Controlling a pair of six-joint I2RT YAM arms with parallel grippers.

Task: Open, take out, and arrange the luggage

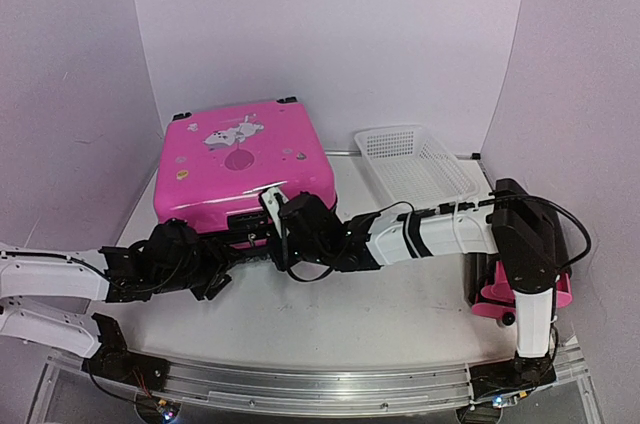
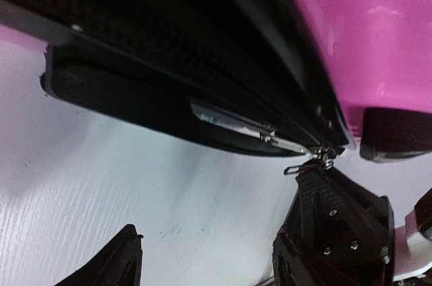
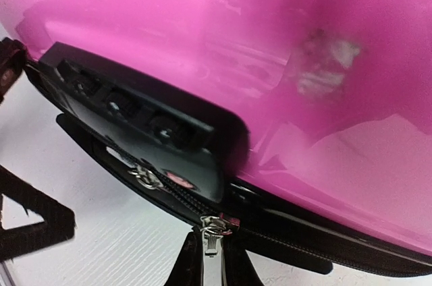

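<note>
The hot-pink luggage [image 1: 245, 159] lies flat and closed at the back left, sticker lid up, with its black zipper band [image 1: 243, 227] facing me. My right gripper [image 1: 270, 234] reaches across to that front edge. In the right wrist view it [image 3: 210, 253] is shut on a metal zipper pull [image 3: 211, 245] hanging from the band below the black lock block [image 3: 155, 131]. A second slider [image 3: 143, 177] sits to its left. My left gripper [image 1: 222, 269] is open and empty just in front of the band, its fingertips [image 2: 125, 259] wide apart over the white table.
A white mesh basket [image 1: 415, 156] stands at the back right. A small black cabinet with pink drawers [image 1: 500, 296] sits at the right, behind my right arm's base. In the left wrist view the right gripper's black body [image 2: 337, 222] is close on the right.
</note>
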